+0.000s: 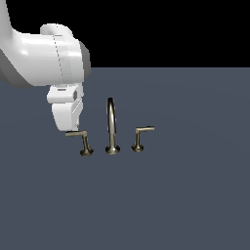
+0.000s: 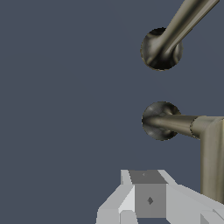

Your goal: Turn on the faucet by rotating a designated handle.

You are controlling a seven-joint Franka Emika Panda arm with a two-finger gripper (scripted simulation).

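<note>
- The gripper (image 1: 70, 128) hangs from the white arm (image 1: 44, 58), its tip right at the outer end of the handle (image 1: 81, 140)'s long bar; whether it touches the bar, and whether its jaws are spread or pressed together, cannot be told.
- In the wrist view one grey finger (image 2: 148, 199) lies just beside the bar.
- The handle's slanted stem runs down to a flared base on the table (image 1: 185, 195).
- Beyond it stands the arched spout (image 1: 112, 128) of the faucet.
- Farthest from the gripper is the smaller handle (image 1: 140, 138).
</note>
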